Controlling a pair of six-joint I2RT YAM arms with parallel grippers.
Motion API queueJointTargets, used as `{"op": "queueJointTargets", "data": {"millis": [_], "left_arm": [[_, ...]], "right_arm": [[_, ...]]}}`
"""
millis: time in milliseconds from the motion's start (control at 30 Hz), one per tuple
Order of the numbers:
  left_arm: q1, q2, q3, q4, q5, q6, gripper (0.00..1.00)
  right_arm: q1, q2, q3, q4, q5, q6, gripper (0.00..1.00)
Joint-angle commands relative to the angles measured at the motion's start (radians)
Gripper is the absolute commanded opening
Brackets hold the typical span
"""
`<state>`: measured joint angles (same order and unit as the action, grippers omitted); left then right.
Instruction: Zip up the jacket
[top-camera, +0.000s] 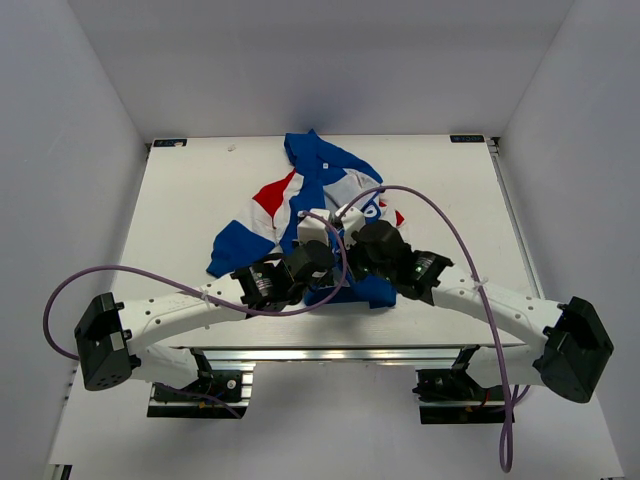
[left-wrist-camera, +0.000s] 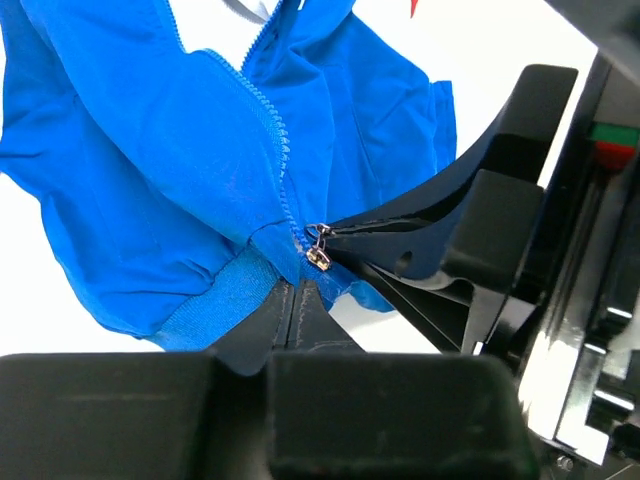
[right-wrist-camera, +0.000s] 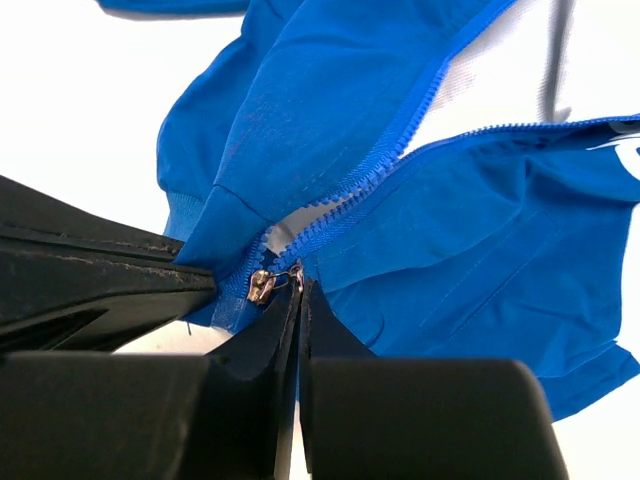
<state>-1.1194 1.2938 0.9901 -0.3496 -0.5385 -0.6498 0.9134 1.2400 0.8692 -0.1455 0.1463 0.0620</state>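
The blue jacket (top-camera: 320, 185) with red and white panels lies in the middle of the table, its hem toward the arms. Both grippers meet at the hem. My left gripper (left-wrist-camera: 293, 290) is shut on the blue hem fabric just below the metal zipper slider (left-wrist-camera: 319, 258). My right gripper (right-wrist-camera: 299, 290) is shut on the slider's pull tab, with the slider (right-wrist-camera: 260, 286) just left of its tips. The slider sits at the bottom of the zipper. Above it the two rows of teeth (right-wrist-camera: 400, 140) spread apart over white lining. From above, the left gripper (top-camera: 318, 275) and right gripper (top-camera: 350, 270) hide the slider.
The white table (top-camera: 190, 210) is boxed in by white walls at the back and sides. Purple cables (top-camera: 450, 230) loop over the jacket and the right arm, and another (top-camera: 80, 280) hangs off the left arm. A blue sleeve (top-camera: 235, 245) lies left of the grippers.
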Motion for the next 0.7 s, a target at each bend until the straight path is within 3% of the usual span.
{"op": "queueJointTargets", "data": {"millis": [0, 133, 300, 667], "left_arm": [[-0.011, -0.039, 0.019, -0.084, 0.035, 0.018, 0.08], [-0.011, -0.037, 0.061, -0.114, -0.023, -0.002, 0.36], [-0.011, -0.051, 0.087, -0.160, -0.028, -0.066, 0.51], [-0.011, -0.110, 0.027, -0.129, 0.080, -0.211, 0.57]], "right_arm": [[-0.021, 0.009, 0.070, -0.012, 0.056, -0.039, 0.00], [-0.021, -0.014, 0.073, -0.061, -0.074, -0.041, 0.00], [-0.021, -0.024, 0.051, -0.092, -0.195, -0.022, 0.00], [-0.021, 0.001, 0.068, -0.077, -0.353, 0.053, 0.00]]}}
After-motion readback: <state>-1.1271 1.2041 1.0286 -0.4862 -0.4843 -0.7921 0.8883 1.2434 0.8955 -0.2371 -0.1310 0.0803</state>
